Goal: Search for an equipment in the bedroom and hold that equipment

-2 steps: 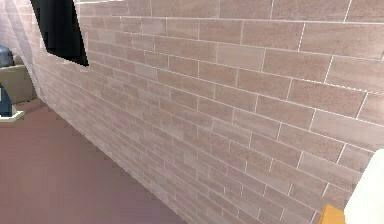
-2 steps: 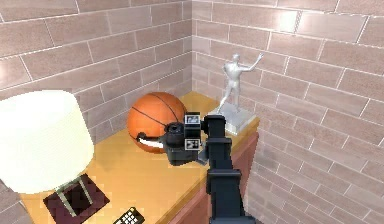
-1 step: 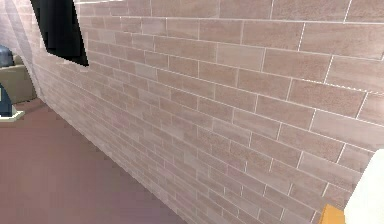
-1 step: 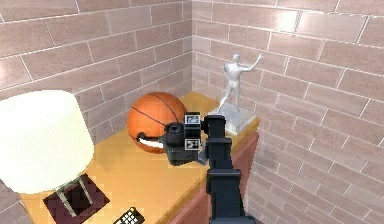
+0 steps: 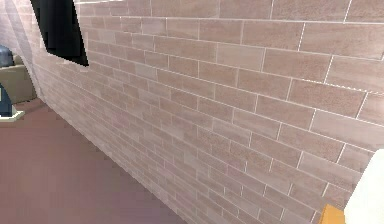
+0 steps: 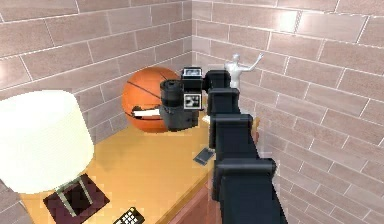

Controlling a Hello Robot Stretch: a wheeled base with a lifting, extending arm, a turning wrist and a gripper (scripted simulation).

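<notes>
An orange basketball (image 6: 146, 98) with black seams rests on a wooden tabletop (image 6: 160, 175) in the brick corner, in the arm side view. The dark arm (image 6: 240, 160) rises from the bottom edge to the ball. At its far end are white marker squares (image 6: 191, 74) and the gripper (image 6: 166, 110), whose dark body lies against the ball's right side. I cannot tell whether the gripper holds anything, since the ball stands right behind it on the table.
On the same table stand a lamp with a white shade (image 6: 38, 135), a dark remote (image 6: 128, 215), a small flat dark device (image 6: 203, 155) and a white figurine (image 6: 238, 65). The forward view has a close brick wall (image 5: 230, 110), a black panel (image 5: 60, 30) and bare floor (image 5: 60, 170).
</notes>
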